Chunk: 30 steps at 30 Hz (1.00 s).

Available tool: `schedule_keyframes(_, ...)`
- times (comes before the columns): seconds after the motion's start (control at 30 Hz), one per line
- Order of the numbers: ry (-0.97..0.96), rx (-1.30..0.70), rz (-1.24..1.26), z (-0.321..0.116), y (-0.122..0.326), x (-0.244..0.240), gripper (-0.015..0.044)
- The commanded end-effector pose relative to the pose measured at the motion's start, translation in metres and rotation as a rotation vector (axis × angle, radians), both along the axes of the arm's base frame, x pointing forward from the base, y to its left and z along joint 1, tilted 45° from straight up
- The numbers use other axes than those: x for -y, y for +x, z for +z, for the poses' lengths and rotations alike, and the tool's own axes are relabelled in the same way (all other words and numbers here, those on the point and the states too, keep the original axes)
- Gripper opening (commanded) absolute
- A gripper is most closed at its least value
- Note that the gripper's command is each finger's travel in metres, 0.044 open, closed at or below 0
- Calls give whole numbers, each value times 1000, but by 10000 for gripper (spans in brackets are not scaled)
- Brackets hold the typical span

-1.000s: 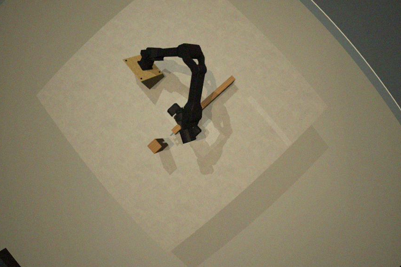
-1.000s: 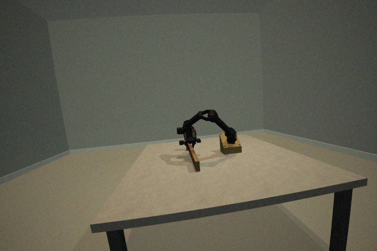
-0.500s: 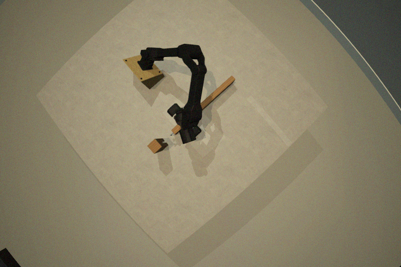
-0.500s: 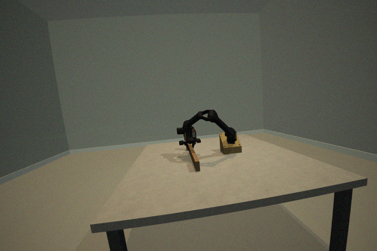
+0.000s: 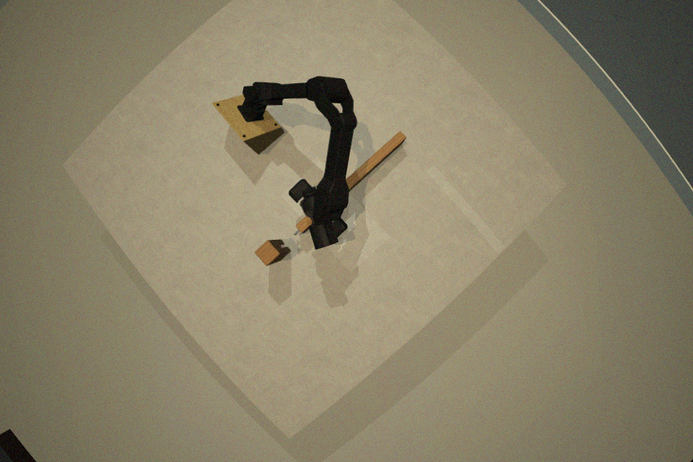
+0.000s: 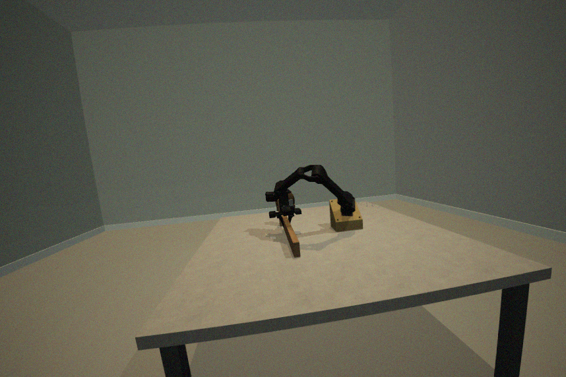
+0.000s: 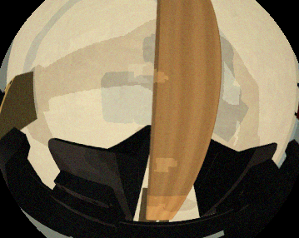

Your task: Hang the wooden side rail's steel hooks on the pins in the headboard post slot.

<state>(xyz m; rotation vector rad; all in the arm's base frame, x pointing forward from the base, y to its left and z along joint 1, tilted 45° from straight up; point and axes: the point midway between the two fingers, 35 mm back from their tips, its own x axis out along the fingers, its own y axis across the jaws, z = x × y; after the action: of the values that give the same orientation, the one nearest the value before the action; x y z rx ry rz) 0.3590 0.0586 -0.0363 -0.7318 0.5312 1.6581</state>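
The wooden side rail (image 5: 377, 157) (image 6: 291, 233) (image 7: 182, 83) runs under the arm. My gripper (image 6: 285, 219) (image 7: 166, 130) is shut on it near its hook end; in the top view the arm hides the fingertips. A small grey hook (image 5: 297, 233) sticks out from that end, short of the post. The rail's far end is low, at or close to the table; contact cannot be told. The headboard post (image 5: 267, 252) stands apart from the hook end, with a dark notched side toward the rail. The pins and second hook are not clearly visible.
The arm's base sits on a yellow wooden block (image 5: 258, 128) (image 6: 349, 224), to one side of the rail. The arm arches from it over the rail. The table (image 5: 325, 348) (image 6: 359, 284) has its front edge well beyond the rail's far end in the exterior view.
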Motion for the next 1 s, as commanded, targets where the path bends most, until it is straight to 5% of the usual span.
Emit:
schedule_keyframes(0.0, -1, 12, -4, 1, 3, 4, 0)
schedule_keyframes(0.97, -1, 12, -4, -3, 0, 5, 0)
